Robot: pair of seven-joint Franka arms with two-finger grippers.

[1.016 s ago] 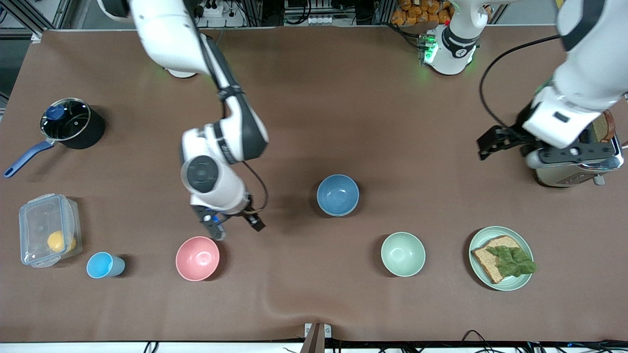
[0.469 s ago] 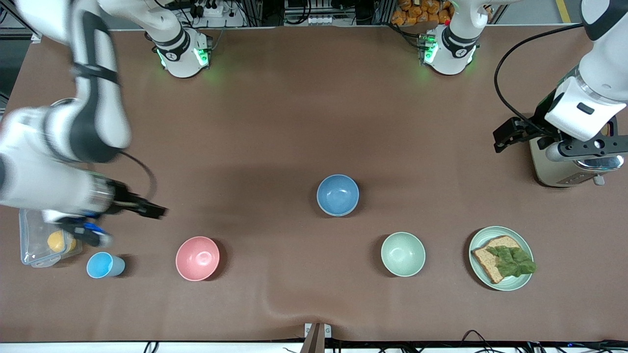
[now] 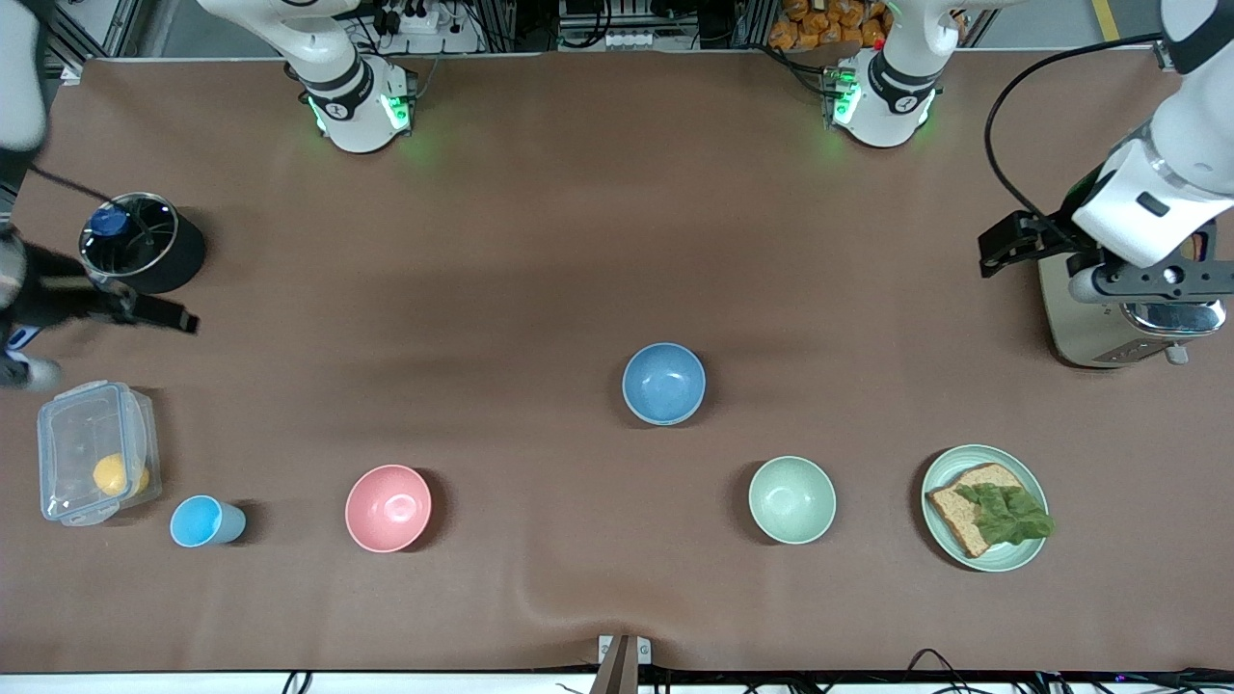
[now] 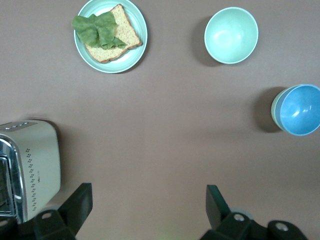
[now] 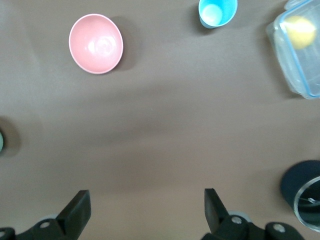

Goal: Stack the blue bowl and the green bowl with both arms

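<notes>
The blue bowl (image 3: 663, 383) sits mid-table, and in the left wrist view a duller green rim (image 4: 274, 107) shows under its edge, so the blue bowl (image 4: 300, 109) is nested in the green bowl. It has not moved over the last second.

What has changed is the arms. A second ago the right arm reached down over the table with its gripper just above the pink bowl (image 3: 388, 507); half a second ago it had swung out toward the lidded plastic box (image 3: 94, 451). Now the right gripper (image 3: 24, 337) hangs at the table's edge, over the spot beside the black pot (image 3: 143, 242), well apart from the blue bowl; its jaws stand wide open and empty.

The left gripper (image 3: 1152, 294) has drawn slightly farther from the blue bowl and hangs over the toaster (image 3: 1080, 323), jaws spread wide, holding nothing.

The pale mint bowl (image 3: 791, 498), nearer the camera than the blue bowl, and the plate (image 3: 941, 475) of bread lie as before.
</notes>
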